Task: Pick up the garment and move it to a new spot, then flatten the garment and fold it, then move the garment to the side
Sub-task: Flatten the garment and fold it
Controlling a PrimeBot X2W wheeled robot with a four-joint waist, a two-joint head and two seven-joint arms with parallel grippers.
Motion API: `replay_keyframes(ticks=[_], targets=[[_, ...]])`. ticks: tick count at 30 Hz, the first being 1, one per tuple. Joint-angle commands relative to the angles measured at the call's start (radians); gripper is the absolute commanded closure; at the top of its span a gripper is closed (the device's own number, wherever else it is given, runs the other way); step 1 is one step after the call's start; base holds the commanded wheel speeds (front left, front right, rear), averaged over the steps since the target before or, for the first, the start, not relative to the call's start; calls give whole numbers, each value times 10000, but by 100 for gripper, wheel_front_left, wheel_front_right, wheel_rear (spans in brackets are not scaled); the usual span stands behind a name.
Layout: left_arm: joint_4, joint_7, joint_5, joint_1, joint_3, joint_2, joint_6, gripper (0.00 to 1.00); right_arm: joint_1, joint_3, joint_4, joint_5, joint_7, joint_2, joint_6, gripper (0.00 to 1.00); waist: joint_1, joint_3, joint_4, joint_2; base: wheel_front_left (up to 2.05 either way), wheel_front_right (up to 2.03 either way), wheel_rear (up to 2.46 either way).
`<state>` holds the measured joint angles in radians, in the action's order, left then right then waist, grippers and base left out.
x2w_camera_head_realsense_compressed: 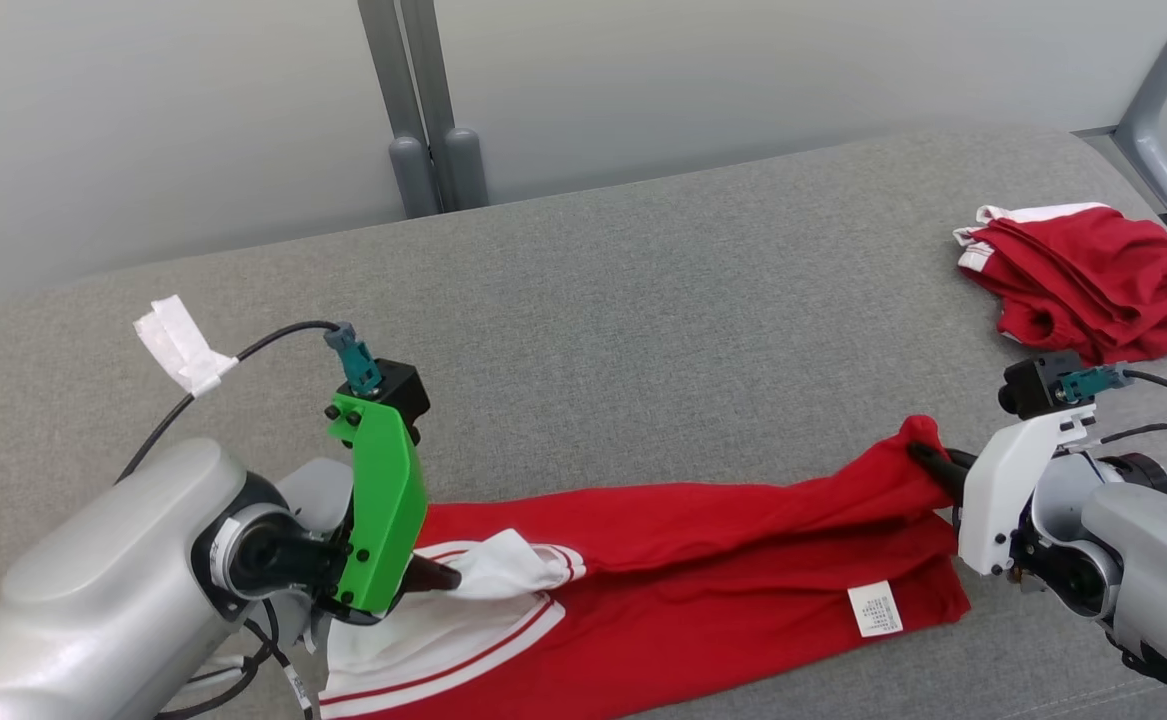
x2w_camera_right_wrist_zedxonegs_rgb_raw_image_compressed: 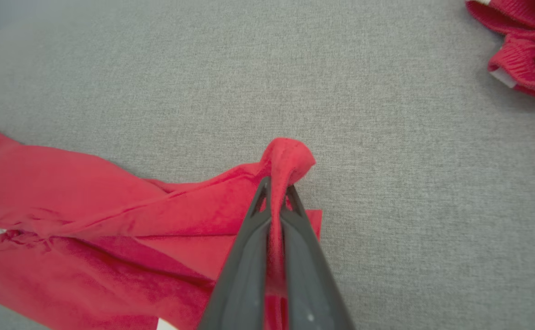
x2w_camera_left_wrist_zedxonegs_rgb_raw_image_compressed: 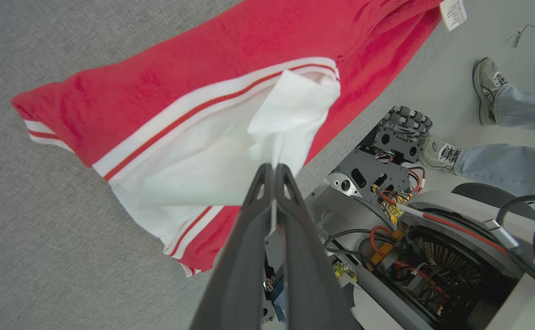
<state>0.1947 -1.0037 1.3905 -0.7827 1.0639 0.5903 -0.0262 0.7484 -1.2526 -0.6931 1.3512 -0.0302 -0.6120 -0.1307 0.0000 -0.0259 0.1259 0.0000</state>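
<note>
Left end effector [x2w_camera_head_realsense_compressed: 443, 577], right end effector [x2w_camera_head_realsense_compressed: 918, 456] clamp red garment [x2w_camera_head_realsense_compressed: 703, 550] ends.

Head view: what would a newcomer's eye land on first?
The long red garment stretched along the near edge of the grey table, pinched at both ends: left fingers shut on its white part, right fingers shut on a red corner. Next, the bright green bracket on the left wrist, and a second, crumpled red garment at the far right.

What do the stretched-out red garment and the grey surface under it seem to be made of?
Garment: soft knit, perhaps cotton jersey, matte; it drapes and creases loosely. Surface: grey woven upholstery-like fabric, matte; a flecked weave shows close up.
</note>
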Motion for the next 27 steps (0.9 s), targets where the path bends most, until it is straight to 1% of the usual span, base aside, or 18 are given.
replay_keyframes(ticks=[1,12,13,14,15,16,17,19,22,27], targets=[[-49,-53,111,237,33,66,52,100,-108,-64,55,-135,97,-60,-1,100,0,2,-14,0,0,0,0],[169,-179,154,596,273,-12,85,100,-323,-257,153,-399,1100,-149,-1,100,0,-78,35,0,0,0,0],[213,-177,176,639,280,-25,71,100,-336,-260,138,-389,1160,-140,-1,73,0,-67,44,0,0,0,0],[242,-160,178,670,289,-32,50,100,-352,-261,130,-388,1185,-135,-1,31,0,-53,51,0,0,0,0],[284,-119,182,693,293,-50,27,68,-378,-264,127,-383,1244,-127,-1,0,0,-38,63,0,0,0,0],[319,-90,191,711,284,-65,5,14,-417,-266,138,-344,1292,-114,-1,0,0,-24,72,0,0,0,0],[361,-66,214,762,286,-83,-9,0,-460,-271,154,-302,1364,-108,-1,0,0,8,85,0,0,0,0],[450,-37,216,806,288,-103,-64,0,-471,-275,165,-312,1428,-127,-1,0,0,67,99,0,0,0,0],[537,228,134,715,129,-84,-110,0,-443,-277,271,-272,1243,-192,-1,0,0,157,99,0,0,0,0],[472,1075,-37,450,-388,69,-252,0,-459,-118,822,135,588,-536,-3,0,0,299,63,0,0,0,0]])
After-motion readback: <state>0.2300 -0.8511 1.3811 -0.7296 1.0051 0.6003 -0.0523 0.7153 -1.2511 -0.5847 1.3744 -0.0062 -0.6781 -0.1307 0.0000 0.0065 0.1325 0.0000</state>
